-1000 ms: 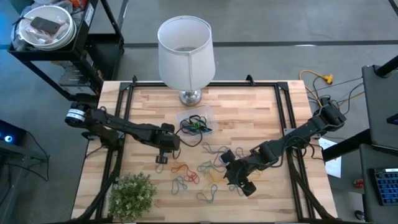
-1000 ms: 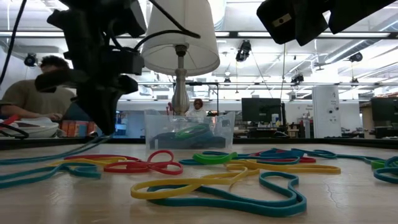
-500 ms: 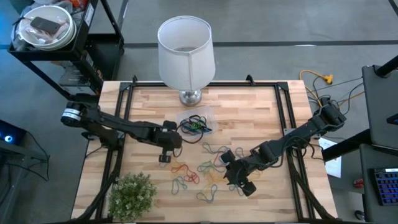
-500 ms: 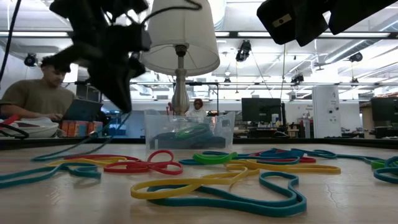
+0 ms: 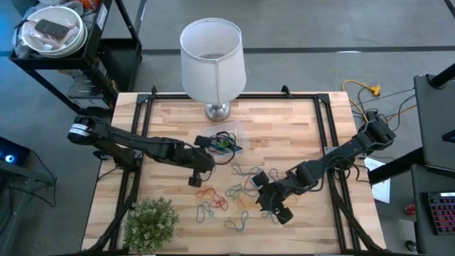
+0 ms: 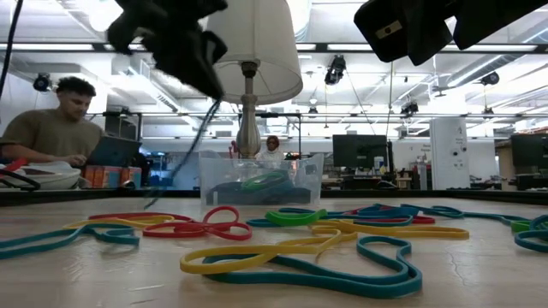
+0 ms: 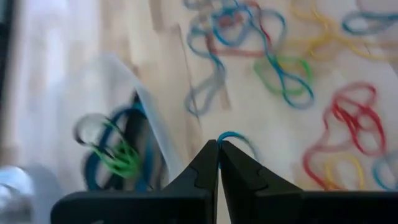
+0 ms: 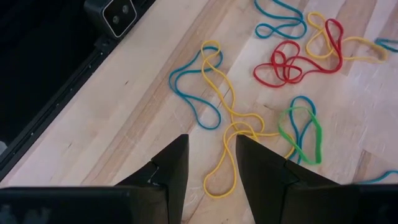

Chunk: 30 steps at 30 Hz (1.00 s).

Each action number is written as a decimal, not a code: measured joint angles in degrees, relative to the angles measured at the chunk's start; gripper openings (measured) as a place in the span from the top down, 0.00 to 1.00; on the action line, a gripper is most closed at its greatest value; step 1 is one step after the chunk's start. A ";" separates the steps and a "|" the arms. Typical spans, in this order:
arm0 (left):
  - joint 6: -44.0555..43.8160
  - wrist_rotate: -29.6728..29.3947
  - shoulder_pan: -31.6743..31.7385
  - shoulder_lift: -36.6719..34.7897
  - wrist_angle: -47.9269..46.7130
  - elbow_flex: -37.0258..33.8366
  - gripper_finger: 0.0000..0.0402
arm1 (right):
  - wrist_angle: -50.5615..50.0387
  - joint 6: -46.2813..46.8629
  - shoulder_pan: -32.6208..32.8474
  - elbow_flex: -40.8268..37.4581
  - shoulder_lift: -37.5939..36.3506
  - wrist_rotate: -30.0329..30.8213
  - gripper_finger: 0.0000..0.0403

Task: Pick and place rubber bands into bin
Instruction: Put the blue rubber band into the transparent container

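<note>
Left tool [image 7: 218,148] shifted from table's left toward bin [image 5: 222,141], now beside its near corner; fingers pinching blue band [image 7: 231,136]. Right tool [image 8: 211,163] spread, idle above loose rubber bands [image 5: 226,198] on table [image 5: 291,128]. Advice: carry fully over bin rim before release, loop dangles low

bin [image 7: 134,118]: blurred in my left wrist view; its contents smear together
my left tool [image 6: 184,51]: blurred in the low view
blue band [image 7: 233,138]: mostly hidden behind my pinched tips
</note>
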 joint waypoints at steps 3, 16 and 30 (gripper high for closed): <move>2.18 -3.50 0.00 0.00 1.87 1.14 1.00 | 0.01 0.00 0.00 0.00 0.00 0.00 0.68; 14.93 -18.65 1.34 0.00 17.62 2.35 1.00 | 0.01 -0.13 0.00 0.00 0.00 0.00 0.68; 16.86 -15.29 10.74 0.22 19.19 0.16 1.00 | -0.04 0.02 0.00 -0.66 0.00 0.02 0.68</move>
